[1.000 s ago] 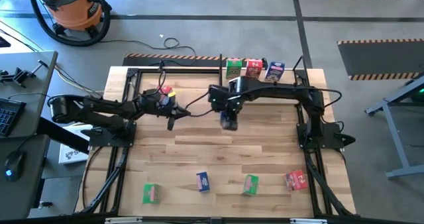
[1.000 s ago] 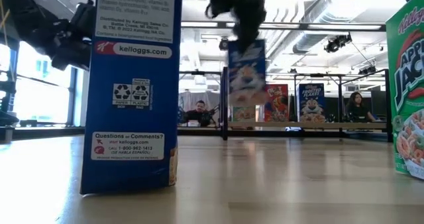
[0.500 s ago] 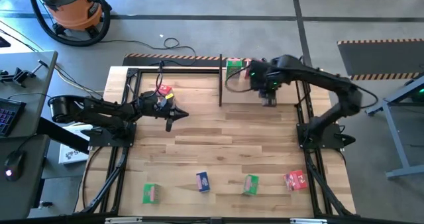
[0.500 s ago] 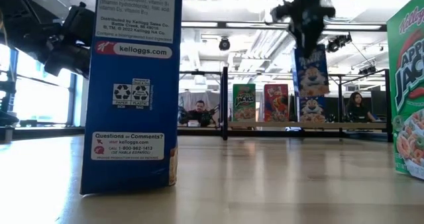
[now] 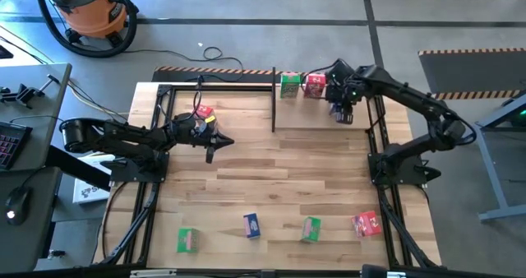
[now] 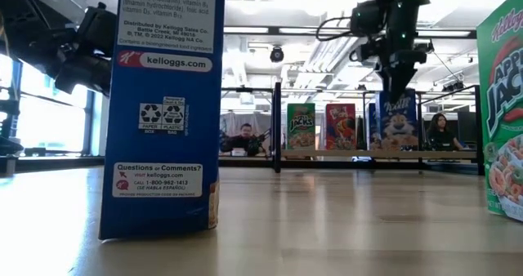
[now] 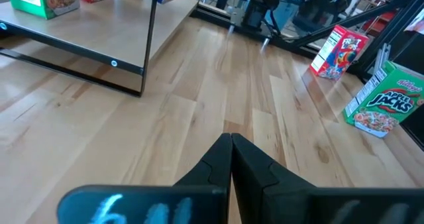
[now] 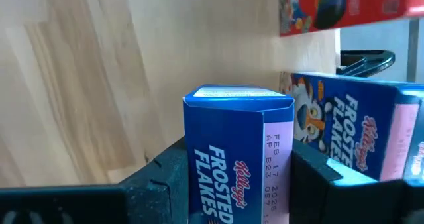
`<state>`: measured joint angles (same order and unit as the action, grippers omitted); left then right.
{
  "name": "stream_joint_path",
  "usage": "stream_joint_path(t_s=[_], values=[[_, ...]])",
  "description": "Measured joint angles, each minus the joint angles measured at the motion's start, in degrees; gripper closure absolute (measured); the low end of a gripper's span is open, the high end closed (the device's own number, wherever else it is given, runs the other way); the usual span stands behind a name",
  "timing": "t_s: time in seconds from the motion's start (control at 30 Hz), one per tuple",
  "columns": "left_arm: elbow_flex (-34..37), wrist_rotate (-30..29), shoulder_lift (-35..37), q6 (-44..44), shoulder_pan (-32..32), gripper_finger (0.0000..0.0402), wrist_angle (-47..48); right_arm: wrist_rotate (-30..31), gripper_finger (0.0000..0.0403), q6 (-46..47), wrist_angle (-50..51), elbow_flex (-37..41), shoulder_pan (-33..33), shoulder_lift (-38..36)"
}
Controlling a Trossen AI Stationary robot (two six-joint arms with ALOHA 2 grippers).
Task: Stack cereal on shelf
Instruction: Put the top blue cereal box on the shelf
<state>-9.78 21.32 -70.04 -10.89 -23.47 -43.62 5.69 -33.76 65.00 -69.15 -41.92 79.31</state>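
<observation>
The shelf (image 5: 274, 105) stands at the table's far side, and a green cereal box (image 5: 289, 85) and a red one (image 5: 314, 85) stand upright on its board. My right gripper (image 5: 342, 107) hangs over the board's right part, shut on a blue cereal box (image 8: 238, 151). That box is just in front of another blue box (image 8: 351, 134) on the shelf. My left gripper (image 5: 211, 150) hovers shut and empty left of centre. Several more cereal boxes stand along the near edge, one of them the blue box (image 5: 251, 225). My right gripper pinches the blue box between its two fingers (image 8: 165, 177), one on each wide face near the upper end (image 8: 228, 197). The fingers come from above, pointing down. The box hangs upright below them (image 6: 398, 125); whether its lower end touches the shelf board cannot be told.
A red box (image 5: 205, 113) lies by my left arm. Near the front edge stand a green box (image 5: 187, 240), a blue box, a green box (image 5: 311, 229) and a red box (image 5: 366, 223). Black arm frames (image 5: 380, 171) flank both sides. The shelf's upright post (image 6: 278, 125) stands left of the stacked boxes.
My right gripper has carried the blue box from above the table's middle toward the far right, over the shelf's right part, sinking a little and tipping more steeply down. The box stays upright in the hold.
</observation>
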Motion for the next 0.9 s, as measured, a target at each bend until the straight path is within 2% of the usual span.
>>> stream_joint_path(t_s=[0.27,0.6,0.9], values=[[0.0,0.0,0.0,0.1,0.0,0.0401,0.0,-0.7,0.0237,-1.4,-2.7,0.3,-2.5,0.0],[0.0,0.0,0.0,0.1,0.0,0.0402,0.0,1.5,0.0175,-1.9,-3.4,0.3,-2.6,0.0],[0.0,0.1,0.0,0.0,0.0,0.0401,0.0,5.3,0.0171,-1.8,-3.2,-0.3,-2.6,0.0]])
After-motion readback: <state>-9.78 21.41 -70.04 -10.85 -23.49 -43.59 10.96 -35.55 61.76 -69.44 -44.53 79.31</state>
